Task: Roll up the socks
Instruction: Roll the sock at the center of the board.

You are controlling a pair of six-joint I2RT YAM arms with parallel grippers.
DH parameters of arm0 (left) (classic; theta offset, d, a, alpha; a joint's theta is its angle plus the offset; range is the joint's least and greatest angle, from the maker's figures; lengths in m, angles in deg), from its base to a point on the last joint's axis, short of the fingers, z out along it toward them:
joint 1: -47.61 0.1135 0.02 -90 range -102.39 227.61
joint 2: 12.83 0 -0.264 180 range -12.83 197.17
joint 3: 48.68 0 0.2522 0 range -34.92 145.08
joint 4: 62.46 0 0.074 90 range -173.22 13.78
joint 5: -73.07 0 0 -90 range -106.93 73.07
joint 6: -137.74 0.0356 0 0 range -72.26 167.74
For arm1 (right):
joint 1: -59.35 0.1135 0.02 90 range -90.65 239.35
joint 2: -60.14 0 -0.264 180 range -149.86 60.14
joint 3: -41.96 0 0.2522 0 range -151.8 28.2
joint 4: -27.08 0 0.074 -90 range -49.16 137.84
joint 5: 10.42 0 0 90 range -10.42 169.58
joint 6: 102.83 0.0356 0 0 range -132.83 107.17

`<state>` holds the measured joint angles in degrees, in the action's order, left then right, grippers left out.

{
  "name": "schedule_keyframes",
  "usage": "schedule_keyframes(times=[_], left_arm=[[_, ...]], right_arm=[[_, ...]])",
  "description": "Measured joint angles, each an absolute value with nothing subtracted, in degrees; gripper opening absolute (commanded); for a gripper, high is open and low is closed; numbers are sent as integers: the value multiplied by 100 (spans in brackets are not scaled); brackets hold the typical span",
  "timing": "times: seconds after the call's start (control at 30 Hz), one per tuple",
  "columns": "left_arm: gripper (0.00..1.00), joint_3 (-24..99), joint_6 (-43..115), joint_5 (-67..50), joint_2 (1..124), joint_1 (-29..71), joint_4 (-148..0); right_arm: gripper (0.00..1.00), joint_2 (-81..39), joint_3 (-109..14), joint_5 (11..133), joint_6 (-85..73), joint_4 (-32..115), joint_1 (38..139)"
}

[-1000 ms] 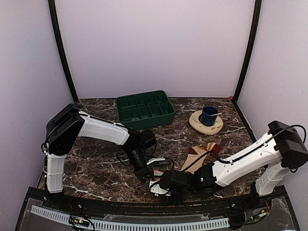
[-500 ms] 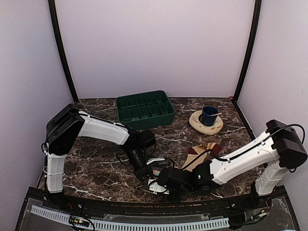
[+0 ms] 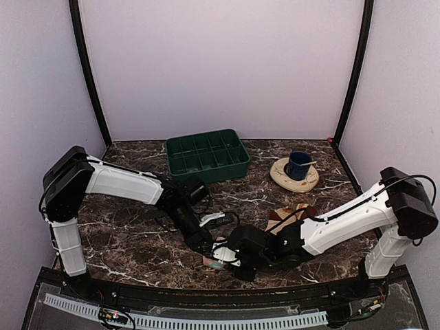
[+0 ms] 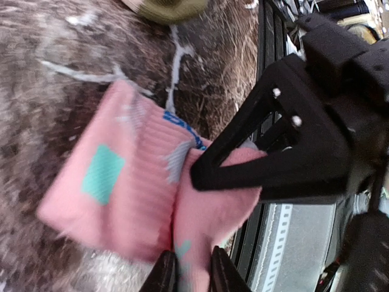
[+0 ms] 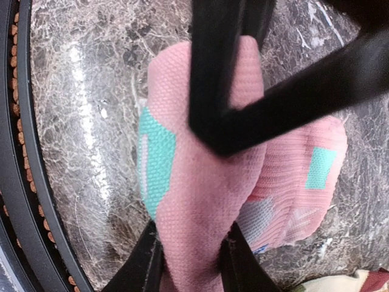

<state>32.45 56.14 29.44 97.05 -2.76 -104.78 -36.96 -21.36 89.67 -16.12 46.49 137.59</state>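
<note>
From my console I count two socks, a pink sock (image 4: 115, 194) and a tan sock (image 3: 295, 210), plus one green tray (image 3: 210, 173), one blue mug (image 3: 298, 165) and one saucer (image 3: 309, 183).

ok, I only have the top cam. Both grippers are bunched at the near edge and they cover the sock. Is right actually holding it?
Observer: Yes. In the right wrist view, the right gripper is closed on a thick fold of the pink sock, and fabric fills its jaws.
Operator: and left?
Observer: In the left wrist view, the left gripper has a thinner edge of the same sock between its jaws.
Operator: rolled yet?
Observer: Only partly, it seems. The sock is doubled over into a short, loose bundle on the marble table, with a teal patch facing up.
</note>
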Motion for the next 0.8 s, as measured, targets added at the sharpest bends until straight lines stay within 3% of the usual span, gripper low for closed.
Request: schedule_keyframes(times=[0.47,0.8], left_arm=[[28,2517,4921,2754,8654,113,-9551],[33,1488,4355,2118,7880,111,-8524]], right_arm=[[4,-3418,-1777,8228,-1196,4472,13418],[4,-3326,-1513,7070,-906,4142,12782]])
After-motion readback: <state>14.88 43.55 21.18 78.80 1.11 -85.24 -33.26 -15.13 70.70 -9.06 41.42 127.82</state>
